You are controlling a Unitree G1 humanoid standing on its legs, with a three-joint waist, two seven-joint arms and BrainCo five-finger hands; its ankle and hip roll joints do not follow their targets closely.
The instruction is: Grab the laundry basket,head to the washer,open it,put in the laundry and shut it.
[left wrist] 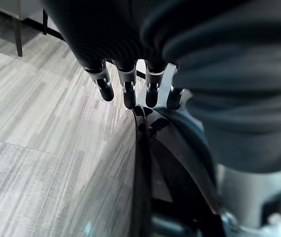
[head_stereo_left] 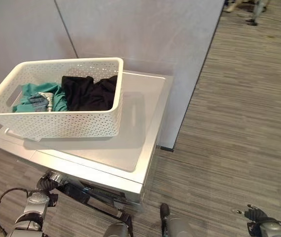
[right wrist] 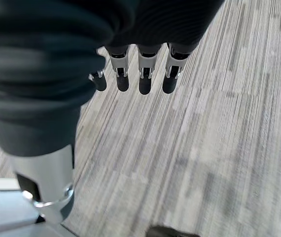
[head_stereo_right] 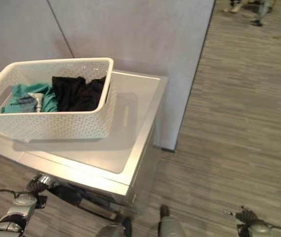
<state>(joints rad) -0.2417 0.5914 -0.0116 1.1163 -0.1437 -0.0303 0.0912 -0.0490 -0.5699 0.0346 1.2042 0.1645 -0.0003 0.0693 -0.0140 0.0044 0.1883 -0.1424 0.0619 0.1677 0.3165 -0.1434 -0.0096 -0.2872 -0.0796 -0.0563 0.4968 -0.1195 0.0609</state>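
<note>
The white perforated laundry basket (head_stereo_left: 56,123) stands on the left part of the silver washer's top (head_stereo_left: 135,133). Black clothes (head_stereo_left: 88,93) and a teal garment (head_stereo_left: 32,96) lie inside it. The washer's dark glass door (head_stereo_left: 93,197) shows low on the front and appears swung out. My left hand (head_stereo_left: 49,181) hangs at the washer's front lower left. Its straight fingers (left wrist: 125,91) reach to the door's rim (left wrist: 145,143). My right hand (head_stereo_left: 255,214) hangs low on the right, away from the washer. Its fingers (right wrist: 145,79) point down at a slant over the floor and hold nothing.
A grey partition wall (head_stereo_left: 155,34) rises right behind the washer. Striped grey floor (head_stereo_left: 239,123) spreads out to the right. A person's shoes (head_stereo_left: 251,20) show far off at the top right.
</note>
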